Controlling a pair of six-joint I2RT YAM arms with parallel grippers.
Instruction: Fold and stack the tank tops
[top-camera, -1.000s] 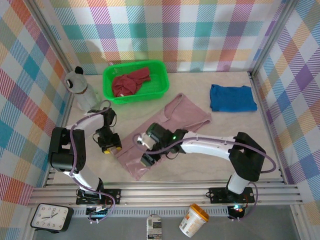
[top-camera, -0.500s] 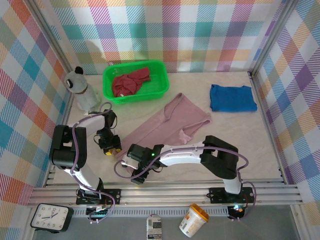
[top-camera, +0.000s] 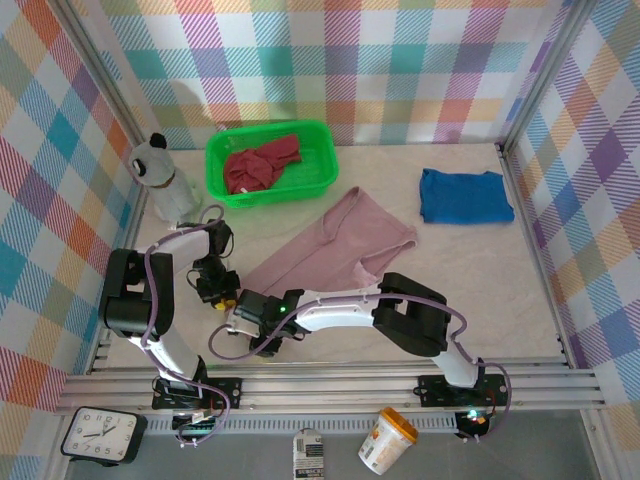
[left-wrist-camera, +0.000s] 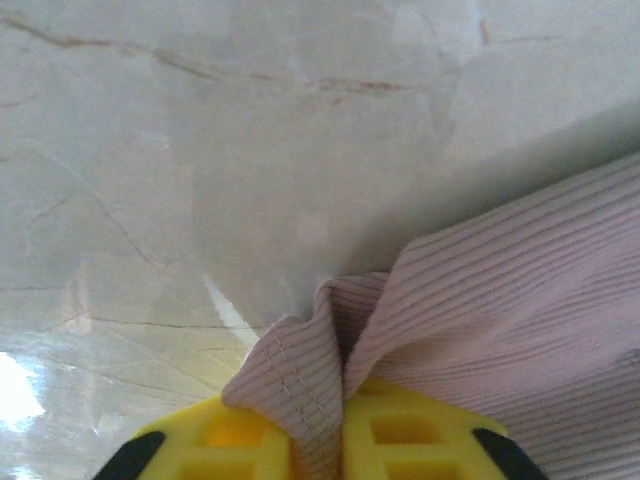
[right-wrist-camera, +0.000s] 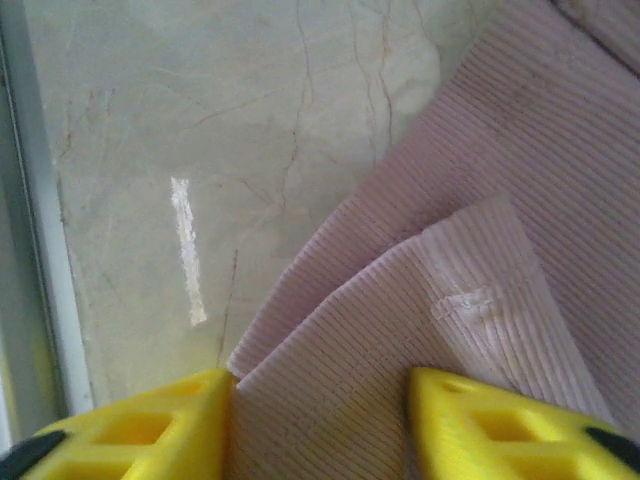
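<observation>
While the pink top (top-camera: 340, 245) lies spread on the worktop (top-camera: 480, 290), its long axis runs on a slant from near-left to far-right, and both tools sit at its near-left end. In the left wrist view the left tool (left-wrist-camera: 330, 455) is clenched on that top. A puckered bit of hem is squeezed between its yellow fingers (left-wrist-camera: 210, 455), which stand all but together.

The right tool (right-wrist-camera: 320, 420) is just beside it, a little nearer and to the right, on an arm stretched across from the right side of the worktop. Its jaws stand apart with a doubled corner of ribbed cloth lying flat between them (astride the cloth, not pinching it as far as the right wrist view shows), so I count it as about to grip.

From both tools the body of the pink top lies away to the far right. The coming move, as I judge it, turns on that direction. Once the right tool bites, the two held points would be lifted and carried along the long axis toward the far-right end to halve the top. The left arm is the nearer one to this end, and the right arm is reaching hard.

The blue top (top-camera: 465, 195) lies folded at the far right, well apart. The red top (top-camera: 260, 165) sits crumpled in the basket (top-camera: 272, 198) at the far left, so by my reckoning one top is done, one is in hand and one is untouched.
</observation>
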